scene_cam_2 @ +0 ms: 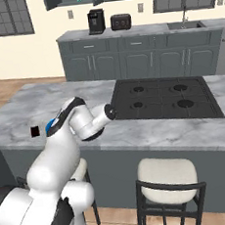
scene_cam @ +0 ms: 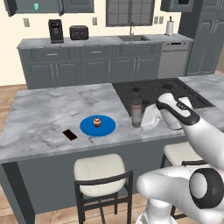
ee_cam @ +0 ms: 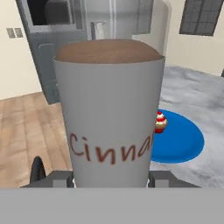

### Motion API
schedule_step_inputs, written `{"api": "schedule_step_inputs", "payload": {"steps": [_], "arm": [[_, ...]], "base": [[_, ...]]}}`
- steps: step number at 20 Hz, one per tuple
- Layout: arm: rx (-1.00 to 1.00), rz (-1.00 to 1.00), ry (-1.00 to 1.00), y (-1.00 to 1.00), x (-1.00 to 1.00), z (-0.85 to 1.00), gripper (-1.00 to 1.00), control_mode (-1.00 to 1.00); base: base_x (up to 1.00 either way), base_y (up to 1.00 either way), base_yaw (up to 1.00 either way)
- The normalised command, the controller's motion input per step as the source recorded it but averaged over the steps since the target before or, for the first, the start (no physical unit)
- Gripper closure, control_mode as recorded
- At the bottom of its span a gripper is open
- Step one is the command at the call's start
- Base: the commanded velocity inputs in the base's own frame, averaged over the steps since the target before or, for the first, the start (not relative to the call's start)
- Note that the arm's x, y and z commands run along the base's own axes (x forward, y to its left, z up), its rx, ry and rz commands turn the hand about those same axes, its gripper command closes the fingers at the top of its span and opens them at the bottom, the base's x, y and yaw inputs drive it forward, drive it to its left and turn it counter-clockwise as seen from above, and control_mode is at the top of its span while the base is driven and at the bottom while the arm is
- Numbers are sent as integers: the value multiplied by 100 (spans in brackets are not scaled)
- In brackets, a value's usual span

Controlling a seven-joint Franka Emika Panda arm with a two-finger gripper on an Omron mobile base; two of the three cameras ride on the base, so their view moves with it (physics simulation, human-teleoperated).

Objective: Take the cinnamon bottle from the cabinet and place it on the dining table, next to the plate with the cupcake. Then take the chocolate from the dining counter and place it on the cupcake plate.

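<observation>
Hand view puts the cinnamon bottle (ee_cam: 111, 113) right in front of the camera, upright, with the brown powder showing at its top and the red word on its side. The two fingers (ee_cam: 111, 177) stand on each side of its base, closed onto it and only partly open because the bottle fills the gap, so I judge that the bottle is held firmly.

Just behind it, to the right in this view, lies the blue plate (ee_cam: 183, 146) with the cupcake (ee_cam: 160, 122) near its middle. In the left base view the bottle (scene_cam: 137, 113) is over the marble worktop (scene_cam: 48, 113), near the plate (scene_cam: 105, 127) on its right side and close to the black cooktop (scene_cam: 148, 94). I cannot tell if its bottom already touches the marble.

The step in hand seems to be the setting down. To do it well, keep the bottle vertical, lower it slowly until it rests, and only then open the fingers. Stay beside the plate rim, not over it.

Further left, the chocolate (scene_cam: 69, 134) waits on the worktop.
</observation>
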Motion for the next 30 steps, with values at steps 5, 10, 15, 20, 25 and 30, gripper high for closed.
{"api": "schedule_step_inputs", "payload": {"steps": [5, 10, 15, 20, 25, 30], "arm": [[7, 10, 30, 0, 55, -25, 100, -100], [1, 17, 5, -7, 30, -22, 100, -100], [0, 17, -6, -2, 21, -31, 100, -100], [0, 9, -7, -1, 32, -28, 100, -100], [0, 9, -5, -2, 33, -24, 100, -100], [0, 2, -1, 0, 43, -24, 100, -100]], "base": [[0, 0, 0], [0, 0, 0], [0, 0, 0], [0, 0, 0], [0, 0, 0], [0, 0, 0]]}}
